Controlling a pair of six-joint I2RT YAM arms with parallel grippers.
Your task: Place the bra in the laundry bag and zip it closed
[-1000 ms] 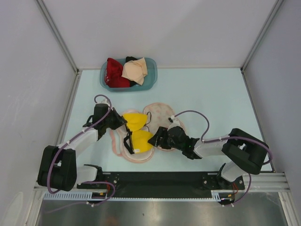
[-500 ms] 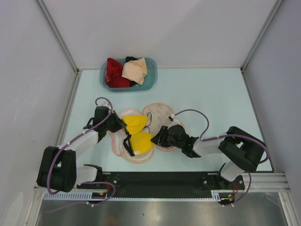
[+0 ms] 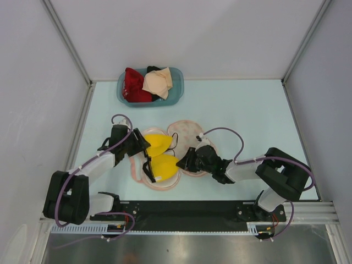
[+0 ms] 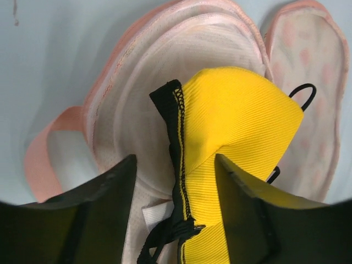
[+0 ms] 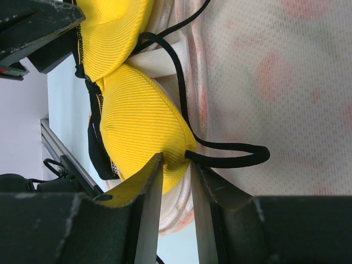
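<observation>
The yellow bra (image 3: 160, 154) lies with its two cups on the left half of the open pink laundry bag (image 3: 160, 185). The bag's other half (image 3: 190, 132) lies flat to the right. My left gripper (image 3: 141, 145) is open at the bra's left side. In the left wrist view its jaws (image 4: 175, 165) straddle the black-trimmed edge of the bra (image 4: 231, 115), over the bag's mesh lining (image 4: 165, 60). My right gripper (image 3: 182, 163) is partly open around the lower cup's right tip. In the right wrist view its jaws are around the bra (image 5: 137, 115) where a black strap (image 5: 231, 160) loops out.
A blue plastic basket (image 3: 177, 94) at the back holds a red garment (image 3: 135, 85) and a beige garment (image 3: 158, 81). Grey walls enclose the table on three sides. A black rail (image 3: 187, 208) runs along the near edge.
My left gripper has opened and let go of the bra's upper cup. My right gripper has partly closed on the lower cup's tip. The bra has settled a little lower on the bag.
</observation>
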